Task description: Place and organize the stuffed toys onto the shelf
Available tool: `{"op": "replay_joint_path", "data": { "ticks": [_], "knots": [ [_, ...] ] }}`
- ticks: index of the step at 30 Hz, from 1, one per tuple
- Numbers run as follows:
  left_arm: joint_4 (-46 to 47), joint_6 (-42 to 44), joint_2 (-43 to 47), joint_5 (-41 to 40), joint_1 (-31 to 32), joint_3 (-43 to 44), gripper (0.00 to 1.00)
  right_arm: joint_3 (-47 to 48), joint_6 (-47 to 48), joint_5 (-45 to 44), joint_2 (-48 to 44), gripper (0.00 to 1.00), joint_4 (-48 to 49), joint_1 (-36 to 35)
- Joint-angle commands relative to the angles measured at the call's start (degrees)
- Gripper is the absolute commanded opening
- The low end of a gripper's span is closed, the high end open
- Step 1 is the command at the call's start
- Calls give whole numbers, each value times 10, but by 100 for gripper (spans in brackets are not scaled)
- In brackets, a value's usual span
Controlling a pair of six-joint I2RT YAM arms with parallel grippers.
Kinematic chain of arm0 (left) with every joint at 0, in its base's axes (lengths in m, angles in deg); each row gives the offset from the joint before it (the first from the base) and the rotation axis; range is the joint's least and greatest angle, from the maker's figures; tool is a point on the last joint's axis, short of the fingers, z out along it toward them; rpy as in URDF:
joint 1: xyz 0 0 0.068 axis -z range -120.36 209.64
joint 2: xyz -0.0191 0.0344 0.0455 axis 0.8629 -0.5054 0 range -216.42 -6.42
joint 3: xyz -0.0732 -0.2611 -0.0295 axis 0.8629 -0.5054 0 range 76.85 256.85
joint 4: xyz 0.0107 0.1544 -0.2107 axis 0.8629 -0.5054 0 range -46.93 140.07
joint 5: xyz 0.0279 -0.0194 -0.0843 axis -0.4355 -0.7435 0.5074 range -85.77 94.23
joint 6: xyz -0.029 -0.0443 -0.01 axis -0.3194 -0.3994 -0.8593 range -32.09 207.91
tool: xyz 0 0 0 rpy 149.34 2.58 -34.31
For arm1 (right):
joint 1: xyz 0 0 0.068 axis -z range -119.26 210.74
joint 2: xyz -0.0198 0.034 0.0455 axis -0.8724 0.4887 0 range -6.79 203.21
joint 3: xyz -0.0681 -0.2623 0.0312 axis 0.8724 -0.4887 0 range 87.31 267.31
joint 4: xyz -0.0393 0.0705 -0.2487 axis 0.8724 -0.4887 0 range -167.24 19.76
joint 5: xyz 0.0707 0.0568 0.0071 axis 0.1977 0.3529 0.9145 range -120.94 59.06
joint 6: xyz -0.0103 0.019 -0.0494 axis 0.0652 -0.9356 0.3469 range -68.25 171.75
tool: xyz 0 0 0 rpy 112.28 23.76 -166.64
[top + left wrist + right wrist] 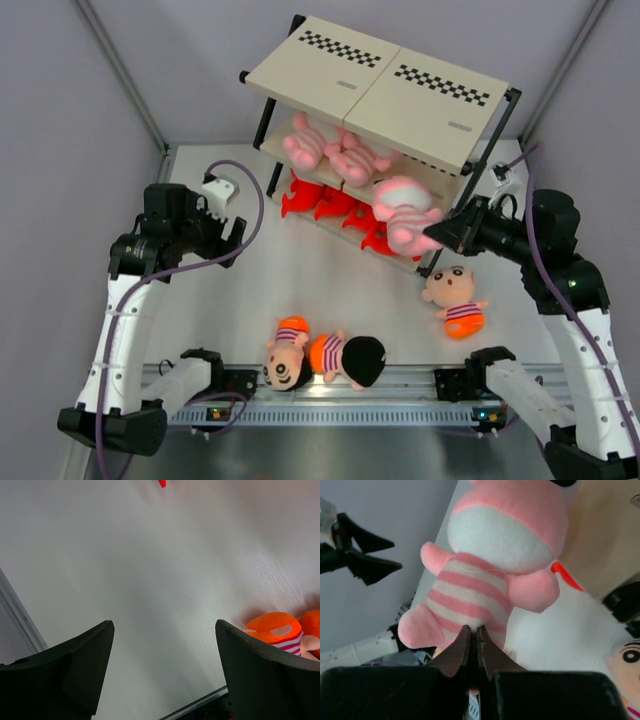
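White worktop [300, 280] boxed in by grey walls [60, 100], viewed from above. At upper centre of the top view, the shelf [380, 85]: thin black frame, slanted cream boards, checkered strips along the top boards. On the middle tier, two pink plush animals [305, 142] lying side by side, partly hidden under the top boards. Beneath them on the lowest tier, a row of red items [330, 205], too shadowed to name. At the right front of the shelf, a third striped pink plush [405, 215] with a pink-and-white head, pinched at its lower edge by the right gripper [440, 235], jaws clenched tight on the fabric. Resting on a board or hanging free: cannot tell. Just below that gripper, on the worktop at centre right, one boy doll [457, 300] lying face up, apart from the shelf. At bottom centre, close to the metal rail [400, 380], two more boy dolls [288, 355] lying touching each other, orange shorts toward the middle. At centre left, the left gripper [235, 235] released, fingers [85, 665] spread wide with only bare worktop between them, nothing grasped, well apart from the dolls and the shelf.
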Motion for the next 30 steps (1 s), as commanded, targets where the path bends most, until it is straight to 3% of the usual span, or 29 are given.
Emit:
{"op": "replay_joint_path", "data": {
  "ticks": [1,7,13,18,21,25,30],
  "knots": [
    [7,-3,3,5,-2,21,88,16,-4,-130,-13,0,81,-9],
    [7,0,-2,-1,-2,21,88,-62,-54,-218,-46,0,136,-15],
    [7,-2,-6,6,-3,20,88,-166,-123,-281,-82,0,252,-48],
    [7,-5,-6,6,-2,22,88,-184,-135,-339,-72,0,324,-98],
    [7,-3,-3,4,-2,22,88,-180,-135,-418,-44,0,334,-146],
    [7,8,1,-10,-2,25,89,-194,-148,-493,-39,0,366,-168],
    [7,22,9,-15,-2,24,89,-170,-132,-516,-2,0,350,-175]
  ]
}}
